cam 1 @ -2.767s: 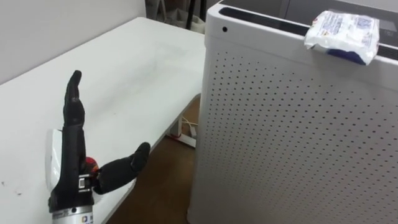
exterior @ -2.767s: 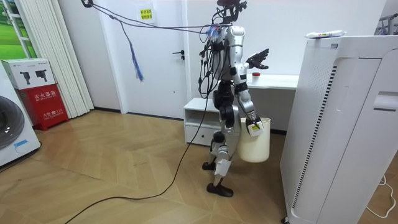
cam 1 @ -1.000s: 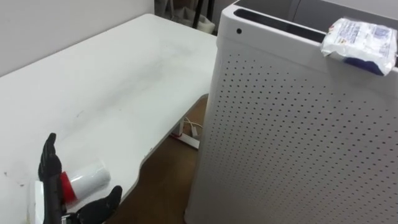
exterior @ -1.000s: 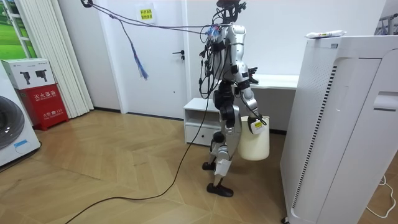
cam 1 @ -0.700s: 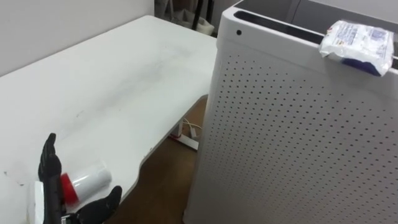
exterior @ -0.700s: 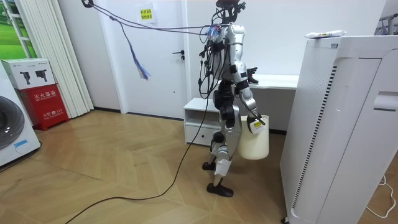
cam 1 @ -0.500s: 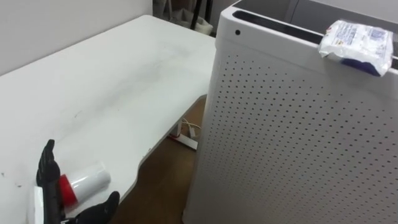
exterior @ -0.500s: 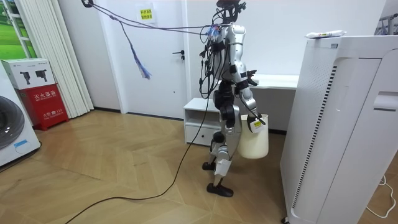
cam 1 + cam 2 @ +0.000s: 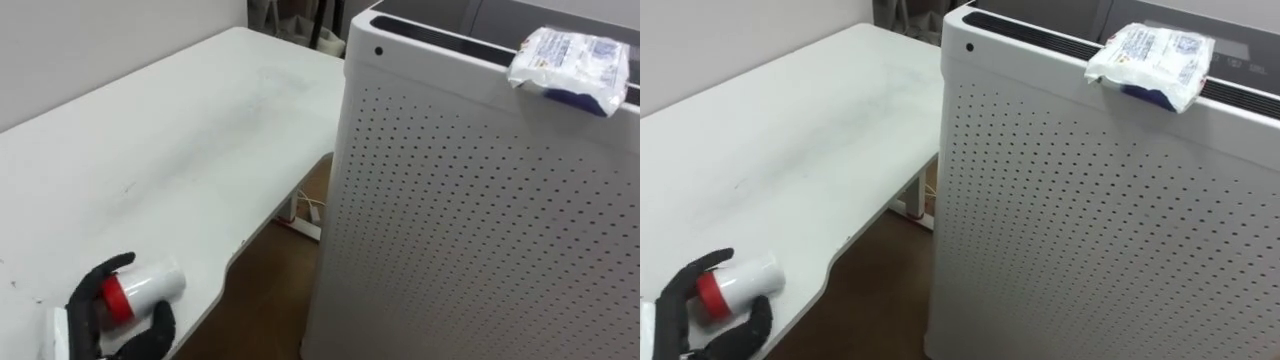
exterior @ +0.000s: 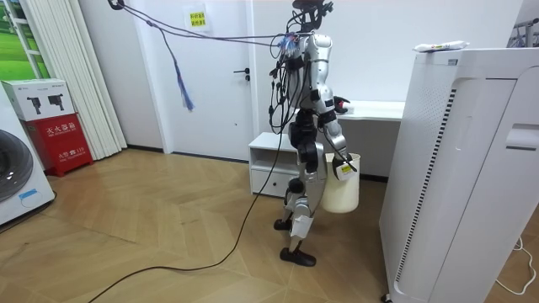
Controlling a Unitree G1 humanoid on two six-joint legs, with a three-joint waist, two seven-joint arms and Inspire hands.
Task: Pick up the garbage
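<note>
White table [image 9: 200, 140] beside tall perforated unit [image 9: 470, 220]; red box [image 10: 63, 143] beside washing machine [image 10: 17, 181].

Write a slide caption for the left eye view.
Left hand curls round a red-capped white bottle on the table, beside a perforated white cabinet topped with a packet.

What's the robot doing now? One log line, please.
left hand curled round red-capped bottle on white table | bucket hangs from right hand | packet atop white cabinet

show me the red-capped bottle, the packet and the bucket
red-capped bottle [image 9: 152, 283], left eye view, white body
packet [image 9: 568, 55], left eye view, wrapper middle
bucket [image 10: 344, 194], room view, front wall
</note>
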